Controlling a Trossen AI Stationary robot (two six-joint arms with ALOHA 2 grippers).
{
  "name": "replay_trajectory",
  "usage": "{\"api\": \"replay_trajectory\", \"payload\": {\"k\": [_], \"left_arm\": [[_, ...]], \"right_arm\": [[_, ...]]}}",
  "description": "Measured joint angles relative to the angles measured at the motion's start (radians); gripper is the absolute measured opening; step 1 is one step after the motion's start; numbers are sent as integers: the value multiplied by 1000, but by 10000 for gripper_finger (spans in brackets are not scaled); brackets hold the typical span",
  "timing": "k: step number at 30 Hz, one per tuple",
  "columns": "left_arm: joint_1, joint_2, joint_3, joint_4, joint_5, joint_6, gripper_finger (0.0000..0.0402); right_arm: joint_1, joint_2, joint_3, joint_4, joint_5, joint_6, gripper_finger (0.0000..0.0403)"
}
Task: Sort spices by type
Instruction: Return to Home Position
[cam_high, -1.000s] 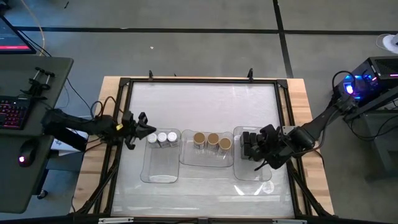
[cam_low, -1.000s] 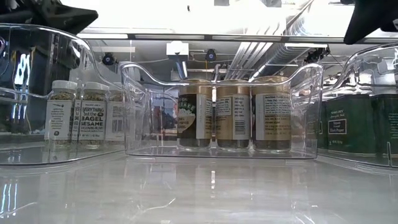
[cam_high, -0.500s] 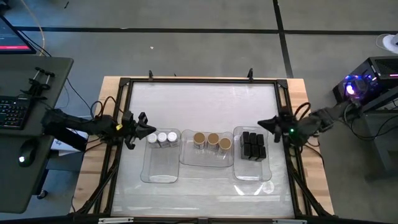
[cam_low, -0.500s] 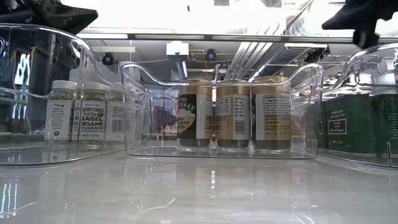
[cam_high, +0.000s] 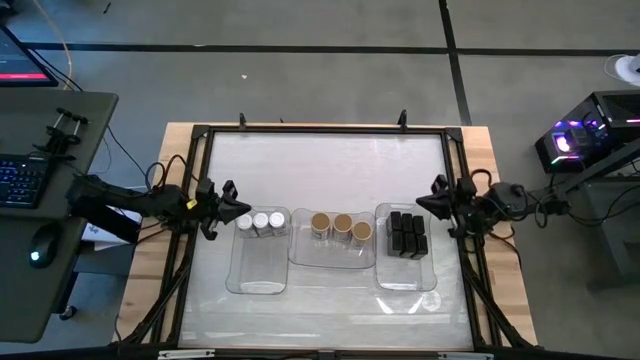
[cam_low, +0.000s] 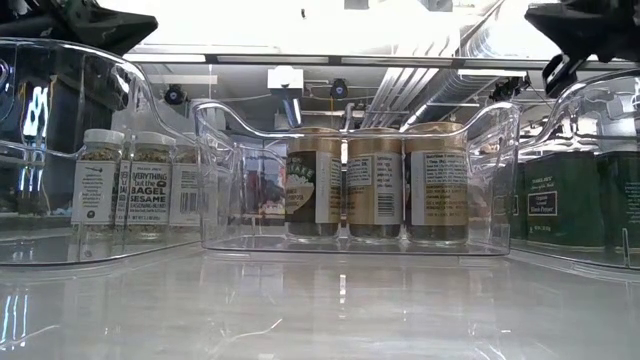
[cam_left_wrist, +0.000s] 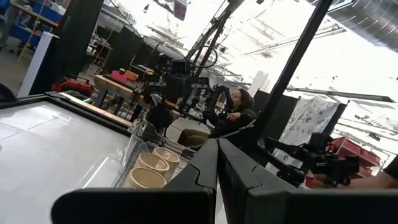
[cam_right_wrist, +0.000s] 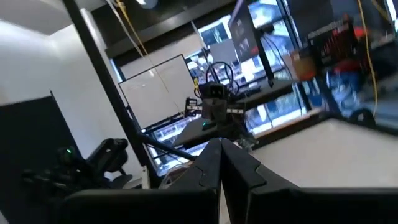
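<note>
Three clear trays stand in a row on the white table. The left tray (cam_high: 258, 285) holds the clear white-lidded jars (cam_high: 260, 222), the middle tray (cam_high: 332, 262) the round tan-topped spices (cam_high: 341, 226), and the right tray (cam_high: 405, 282) the black boxy ones (cam_high: 407, 233). All stand upright on their bases, as the low view shows (cam_low: 375, 185). My left gripper (cam_high: 243, 208) hovers shut at the table's left edge, just beside the jars. My right gripper (cam_high: 428, 200) is shut at the right edge, beside the right tray's far end. Both wrist views show closed fingers (cam_left_wrist: 217, 168) (cam_right_wrist: 221, 165).
A black frame (cam_high: 320, 130) borders the table. The white surface (cam_high: 320, 170) beyond the trays is bare, as is the strip in front of them (cam_high: 330, 310). A desk with keyboard (cam_high: 20, 180) stands left. A seated person (cam_left_wrist: 235, 112) shows beyond the table.
My right gripper has drawn back from above the black boxy spices toward the table's right edge, rising a little and tipping up from pointing down to nearly level. It stayed shut and carries nothing. The spices and trays have not moved.
</note>
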Motion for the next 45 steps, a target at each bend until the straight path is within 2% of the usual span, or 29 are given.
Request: {"api": "replay_trajectory", "payload": {"k": [3,8,13,22,26,31,35,41,45], "left_arm": [[0,0,0,0,0,0,0],[0,0,0,-6,0,0,0],[0,0,0,-8,0,0,0],[0,0,0,-27,0,0,0],[0,0,0,-27,0,0,0],[0,0,0,-27,0,0,0],[0,0,0,-26,0,0,0],[0,0,0,-28,0,0,0],[0,0,0,-29,0,0,0]], "right_arm": [[0,6,-40,75,-3,-83,0],[0,4,-131,206,-30,-127,0],[-49,4,-138,221,-79,-149,0],[-268,4,-138,158,-323,-121,0],[-322,4,-138,86,-420,-134,0],[-332,8,-137,-39,-417,-95,0],[-332,24,-137,-39,-404,-115,0],[-332,32,-137,-57,-285,-171,0],[-332,32,-137,-59,-276,-165,0]]}}
